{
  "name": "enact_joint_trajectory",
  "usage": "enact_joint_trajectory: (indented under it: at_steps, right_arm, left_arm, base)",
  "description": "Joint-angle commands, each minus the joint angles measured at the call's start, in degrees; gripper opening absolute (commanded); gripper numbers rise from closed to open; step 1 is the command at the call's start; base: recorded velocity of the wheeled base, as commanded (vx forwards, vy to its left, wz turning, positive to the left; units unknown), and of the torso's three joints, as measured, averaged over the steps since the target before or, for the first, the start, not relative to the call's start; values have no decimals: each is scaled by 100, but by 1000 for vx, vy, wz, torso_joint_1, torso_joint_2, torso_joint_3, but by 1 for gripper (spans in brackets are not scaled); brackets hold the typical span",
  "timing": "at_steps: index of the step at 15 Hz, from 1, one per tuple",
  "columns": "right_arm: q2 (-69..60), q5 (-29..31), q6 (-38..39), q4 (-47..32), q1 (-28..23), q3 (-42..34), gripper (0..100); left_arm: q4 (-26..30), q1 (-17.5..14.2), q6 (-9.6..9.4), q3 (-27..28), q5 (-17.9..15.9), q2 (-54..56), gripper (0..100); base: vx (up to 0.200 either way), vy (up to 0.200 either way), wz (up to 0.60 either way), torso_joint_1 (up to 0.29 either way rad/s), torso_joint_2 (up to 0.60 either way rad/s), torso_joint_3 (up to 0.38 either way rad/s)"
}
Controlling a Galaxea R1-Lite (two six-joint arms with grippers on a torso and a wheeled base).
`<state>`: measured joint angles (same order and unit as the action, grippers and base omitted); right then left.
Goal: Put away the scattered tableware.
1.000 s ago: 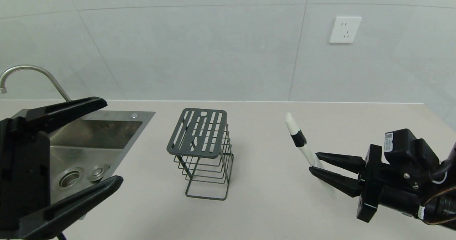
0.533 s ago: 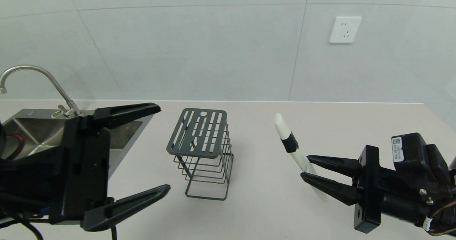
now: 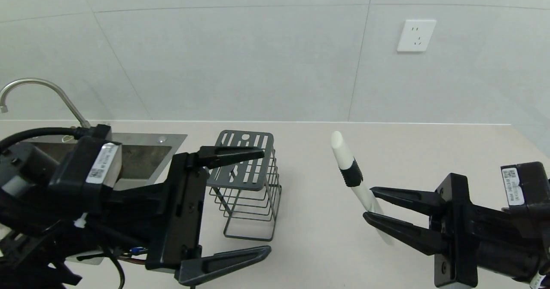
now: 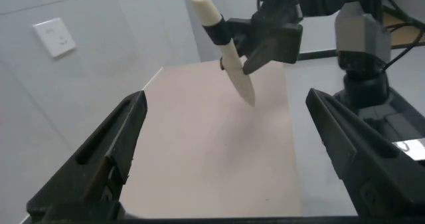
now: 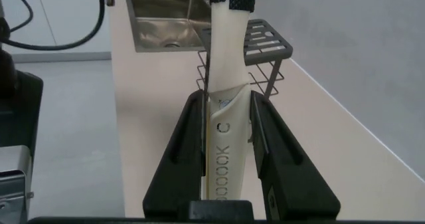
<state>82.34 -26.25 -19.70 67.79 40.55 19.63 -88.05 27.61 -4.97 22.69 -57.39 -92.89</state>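
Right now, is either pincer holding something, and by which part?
The right pincer holds the white knife by its blade; the left pincer is open and empty.

The knife looks smooth matt plastic, the rack matt-coated metal wire

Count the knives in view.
1: a white knife, clamped in the right tool, above the counter right of the wire rack. The sink is partly hidden, so more may be there.

Left pincer splayed wide, right pincer clamped tight, both outstretched.
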Motion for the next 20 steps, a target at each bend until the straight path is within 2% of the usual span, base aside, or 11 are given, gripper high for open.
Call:
enact_joint_trajectory:
  at_steps: [1,4,6,9,12,16,17,20]
  right_arm:
    - [-25,-91,-34,32,129,24,0]
    - [-77,-205,-104,120,217,6,0]
    - [-165,-258,-122,120,217,-117,0]
    - [-244,-267,-131,120,226,-231,0]
    - [-235,-276,-139,129,226,-293,0]
    - [-323,-276,-175,129,226,-284,0]
    - [-332,-276,-175,129,226,-284,0]
    - [-315,-276,-210,129,226,-266,0]
  left_arm:
    - [7,245,23,219,44,-352,100]
    - [-142,649,128,649,79,-774,100]
    - [-195,860,348,667,88,-985,100]
    - [-195,1044,383,983,167,-1205,100]
    - [-195,1326,691,1528,352,-1354,100]
    - [-195,1475,840,1766,440,-1460,100]
    - [-195,1475,919,1766,510,-1469,100]
    - [-195,1765,1262,1809,809,-1407,100]
  base:
    - [0,0,0,0,0,0]
    - [0,0,0,0,0,0]
    - [0,0,0,0,0,0]
    - [0,0,0,0,0,0]
    - [0,0,0,0,0,0]
    - [0,0,0,0,0,0]
    - [0,0,0,0,0,0]
    - [0,0,0,0,0,0]
